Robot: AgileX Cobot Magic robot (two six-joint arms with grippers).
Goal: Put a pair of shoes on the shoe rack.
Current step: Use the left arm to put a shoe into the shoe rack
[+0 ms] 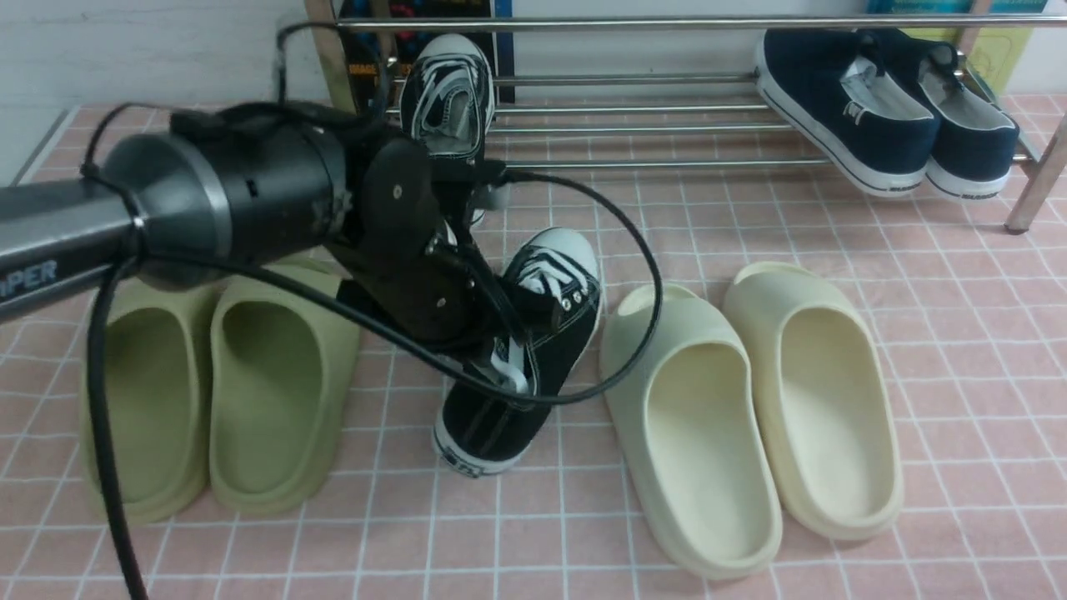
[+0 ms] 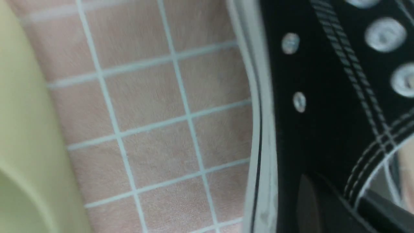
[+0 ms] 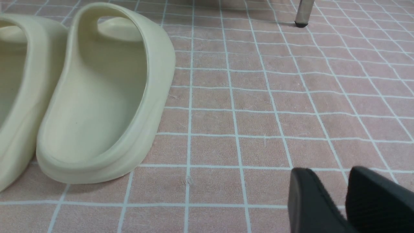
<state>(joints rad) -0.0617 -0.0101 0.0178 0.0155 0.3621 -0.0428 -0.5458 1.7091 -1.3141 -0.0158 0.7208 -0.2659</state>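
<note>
One black sneaker (image 1: 446,92) with white laces stands toe-up on the left end of the chrome shoe rack (image 1: 650,129). The other black sneaker (image 1: 525,358) lies on the pink tiled mat in front of the rack, toe pointing toward it. My left gripper (image 1: 517,333) reaches down into this shoe's opening. In the left wrist view its fingers (image 2: 305,200) clamp the sneaker's side wall (image 2: 323,97), one outside and one inside, so my left gripper (image 2: 339,191) is shut on it. My right gripper (image 3: 330,174) hovers low over bare mat, slightly open and empty.
Navy slip-ons (image 1: 884,108) sit on the rack's right end. Olive slides (image 1: 217,392) lie left of the sneaker, cream slides (image 1: 750,400) right of it, close on both sides. A black cable (image 1: 642,275) loops over the sneaker. A rack leg (image 3: 304,13) stands beyond my right gripper.
</note>
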